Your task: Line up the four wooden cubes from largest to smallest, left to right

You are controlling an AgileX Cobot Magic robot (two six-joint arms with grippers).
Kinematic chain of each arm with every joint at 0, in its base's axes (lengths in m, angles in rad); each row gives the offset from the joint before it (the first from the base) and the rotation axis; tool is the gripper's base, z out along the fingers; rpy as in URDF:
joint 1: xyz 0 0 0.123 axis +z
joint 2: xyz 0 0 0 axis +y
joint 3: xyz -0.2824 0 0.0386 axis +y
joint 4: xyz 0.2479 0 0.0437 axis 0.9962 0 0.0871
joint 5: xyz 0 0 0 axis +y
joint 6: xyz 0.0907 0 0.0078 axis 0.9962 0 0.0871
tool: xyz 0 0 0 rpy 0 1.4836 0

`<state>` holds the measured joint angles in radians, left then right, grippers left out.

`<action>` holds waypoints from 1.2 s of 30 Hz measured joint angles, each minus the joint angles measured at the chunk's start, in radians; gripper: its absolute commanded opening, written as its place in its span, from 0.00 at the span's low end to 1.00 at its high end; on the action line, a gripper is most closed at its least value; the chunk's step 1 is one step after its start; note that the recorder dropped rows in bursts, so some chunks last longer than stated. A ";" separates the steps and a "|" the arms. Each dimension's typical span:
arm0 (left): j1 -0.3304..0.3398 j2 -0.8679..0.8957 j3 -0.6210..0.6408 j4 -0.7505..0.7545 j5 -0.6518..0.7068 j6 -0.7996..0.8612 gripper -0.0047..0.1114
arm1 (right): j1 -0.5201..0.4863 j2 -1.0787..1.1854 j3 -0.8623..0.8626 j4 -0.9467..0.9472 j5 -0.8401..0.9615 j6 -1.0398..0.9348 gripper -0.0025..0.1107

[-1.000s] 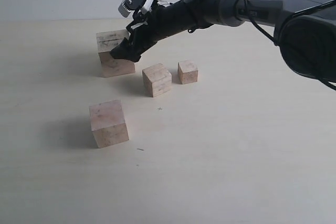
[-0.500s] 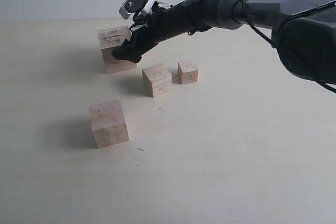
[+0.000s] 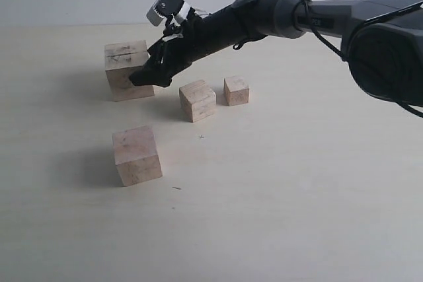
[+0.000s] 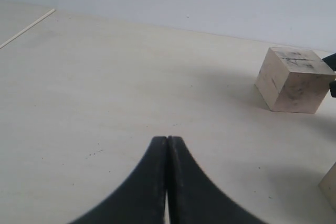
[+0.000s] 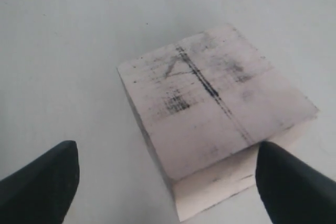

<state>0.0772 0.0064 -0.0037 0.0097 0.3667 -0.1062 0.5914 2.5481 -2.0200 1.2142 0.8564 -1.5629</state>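
The four wooden cubes stand on the pale table. The largest cube (image 3: 125, 70), with dark smudges and a groove on top, is at the back left. To its right stand a smaller cube (image 3: 197, 100) and the smallest cube (image 3: 236, 90). The second-largest cube (image 3: 137, 155) stands alone in front. My right gripper (image 3: 142, 77) reaches across to the largest cube's right side. In the right wrist view it (image 5: 168, 179) is open, fingers wide apart, with the largest cube (image 5: 210, 108) just ahead between them. My left gripper (image 4: 167, 141) is shut on nothing, high over bare table, far from the largest cube (image 4: 291, 80).
The right arm (image 3: 277, 14) stretches from the right edge over the back of the table, above the two small cubes. A corner of another cube (image 4: 331, 184) shows at the edge of the left wrist view. A pale wall rises behind the table.
The largest cube has shifted to the left, away from the two small cubes, and my right gripper has moved left with it. The other three cubes have stayed put.
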 measured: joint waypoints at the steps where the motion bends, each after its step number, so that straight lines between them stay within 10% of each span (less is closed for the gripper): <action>1: 0.000 0.000 0.000 0.000 0.000 0.000 0.04 | 0.000 0.000 0.000 0.008 0.011 0.000 0.77; 23: 0.000 0.000 0.000 0.000 0.000 0.000 0.04 | 0.061 0.000 0.000 -0.061 0.157 0.053 0.76; 36: 0.000 0.000 0.000 0.000 0.000 0.000 0.04 | 0.063 -0.103 0.000 -0.196 -0.107 0.120 0.76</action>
<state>0.0772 0.0064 -0.0037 0.0097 0.3667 -0.1062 0.6539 2.4448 -2.0200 1.0185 0.7490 -1.4434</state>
